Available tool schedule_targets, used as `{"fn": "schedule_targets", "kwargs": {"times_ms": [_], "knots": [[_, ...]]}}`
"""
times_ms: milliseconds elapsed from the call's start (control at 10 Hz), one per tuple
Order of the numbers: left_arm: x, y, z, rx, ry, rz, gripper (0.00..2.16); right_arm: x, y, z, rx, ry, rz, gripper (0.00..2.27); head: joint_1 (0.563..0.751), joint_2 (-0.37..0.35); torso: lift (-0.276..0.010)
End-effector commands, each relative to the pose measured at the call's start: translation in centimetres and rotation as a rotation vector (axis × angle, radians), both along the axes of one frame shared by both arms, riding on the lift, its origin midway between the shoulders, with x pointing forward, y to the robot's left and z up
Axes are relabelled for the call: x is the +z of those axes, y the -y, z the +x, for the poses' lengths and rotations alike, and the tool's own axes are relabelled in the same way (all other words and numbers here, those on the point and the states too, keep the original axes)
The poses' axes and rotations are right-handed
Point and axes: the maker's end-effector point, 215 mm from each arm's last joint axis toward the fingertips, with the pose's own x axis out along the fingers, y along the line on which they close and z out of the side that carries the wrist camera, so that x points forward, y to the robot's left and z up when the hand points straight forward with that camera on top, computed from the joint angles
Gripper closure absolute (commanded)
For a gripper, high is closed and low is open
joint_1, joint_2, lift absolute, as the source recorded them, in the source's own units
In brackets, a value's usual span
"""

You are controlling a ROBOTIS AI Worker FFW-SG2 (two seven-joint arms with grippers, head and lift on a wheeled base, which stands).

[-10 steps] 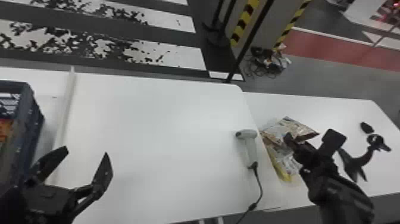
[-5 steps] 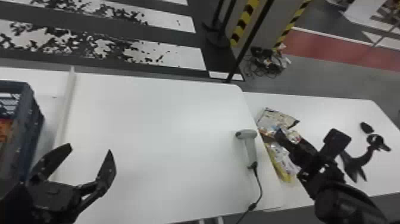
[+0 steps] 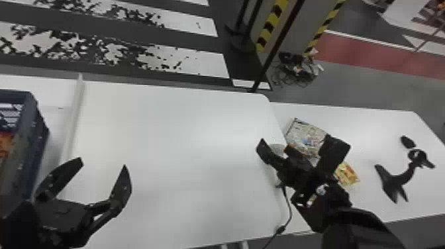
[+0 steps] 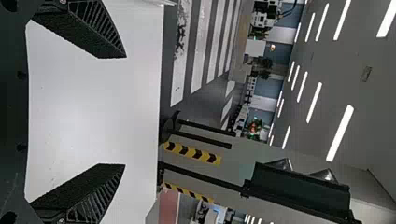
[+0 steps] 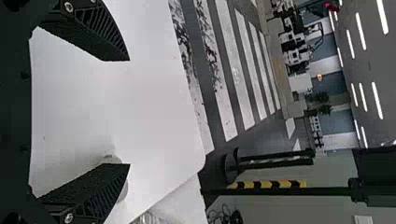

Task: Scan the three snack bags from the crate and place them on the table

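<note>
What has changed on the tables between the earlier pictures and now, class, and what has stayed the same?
The right gripper has moved left from the snack bags to the barcode scanner, open and empty. The upper snack bag has shifted slightly left and away. The left gripper has edged forward, still open. Scanner and crate stayed put.
</note>
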Motion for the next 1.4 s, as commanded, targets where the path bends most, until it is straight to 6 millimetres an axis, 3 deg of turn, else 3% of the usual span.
{"fn": "schedule_targets", "kwargs": {"times_ms": [0, 200, 300, 500, 600, 700, 900, 1100, 1300], "knots": [[0.2, 0.0, 0.1, -0.001, 0.002, 0.000, 0.03, 0.5, -5.0, -0.5, 0.061, 0.031, 0.000, 0.09, 0.695, -0.350, -0.062], [0.0, -0.1, 0.2, -0.001, -0.015, 0.005, 0.03, 1.4, -8.9, -1.1, 0.099, 0.100, 0.001, 0.09, 0.695, -0.307, -0.062], [0.0, -0.3, 0.3, -0.001, -0.018, 0.008, 0.03, 1.6, -9.7, -1.5, 0.106, 0.121, 0.001, 0.09, 0.695, -0.271, -0.062], [1.0, -2.1, 0.9, 0.024, -0.020, 0.016, 0.03, 1.6, -9.4, -2.1, 0.095, 0.158, -0.021, 0.10, 0.695, -0.235, -0.062], [2.9, -3.9, 1.8, 0.054, 0.015, 0.035, 0.03, 1.5, -8.8, -2.4, 0.086, 0.160, -0.028, 0.11, 0.695, -0.229, -0.062], [3.5, -6.9, 2.7, 0.102, 0.003, 0.057, 0.02, 1.5, -8.5, -2.7, 0.088, 0.165, -0.028, 0.11, 0.695, -0.214, -0.062], [6.7, -12.3, 4.3, 0.191, 0.042, 0.039, 0.03, 1.2, -8.3, -3.2, 0.086, 0.163, -0.028, 0.11, 0.695, -0.149, -0.062], [9.5, -16.0, 5.8, 0.250, 0.091, 0.034, 0.03, 0.9, -8.4, -3.5, 0.087, 0.157, -0.018, 0.11, 0.695, -0.088, -0.062], [10.4, -19.2, 7.4, 0.288, 0.081, 0.043, 0.03, 0.5, -9.0, -4.0, 0.109, 0.148, -0.006, 0.19, 0.695, -0.027, -0.062]]}}
